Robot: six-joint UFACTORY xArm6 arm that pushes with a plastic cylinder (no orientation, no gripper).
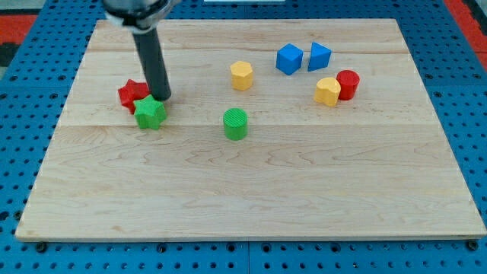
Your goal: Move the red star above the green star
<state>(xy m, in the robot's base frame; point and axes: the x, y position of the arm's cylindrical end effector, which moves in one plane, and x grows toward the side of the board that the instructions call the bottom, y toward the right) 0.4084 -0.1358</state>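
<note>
The red star lies at the board's left, touching the green star, which sits just below and to its right. My tip stands right beside both, at the red star's right edge and just above the green star's upper right. The rod rises from there to the view's top.
A green cylinder stands near the middle. A yellow block is above it. Two blue blocks sit at the upper right, with a yellow block and a red cylinder below them. The wooden board lies on a blue pegboard.
</note>
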